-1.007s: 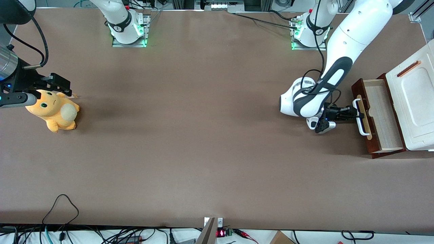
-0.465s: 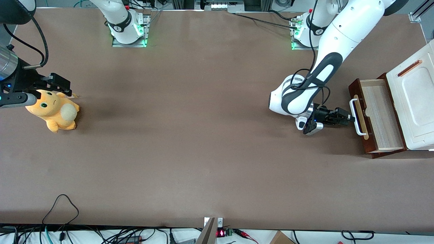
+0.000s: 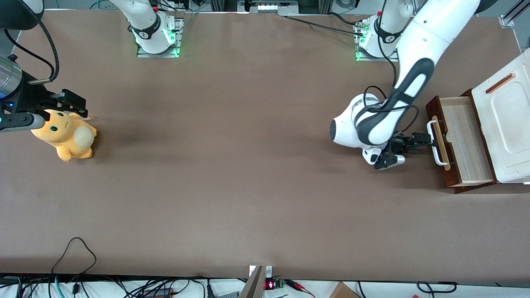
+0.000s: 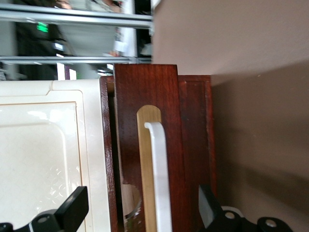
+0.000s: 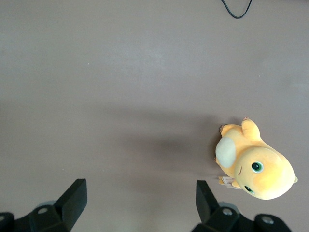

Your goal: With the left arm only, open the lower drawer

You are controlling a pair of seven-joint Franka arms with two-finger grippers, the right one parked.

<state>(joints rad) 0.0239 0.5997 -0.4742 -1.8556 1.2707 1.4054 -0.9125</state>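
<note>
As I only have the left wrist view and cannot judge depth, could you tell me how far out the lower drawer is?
Observer: From the front, the drawer stands well out of the white cabinet, with its pale wood inside exposed.
Operator: Thank you. Where is the hand?
Observer: The hand, open, is in front of the drawer at its white handle; I cannot tell whether they touch.
Operator: Is anything else on the table?
Observer: A yellow plush toy lies toward the parked arm's end.
</note>
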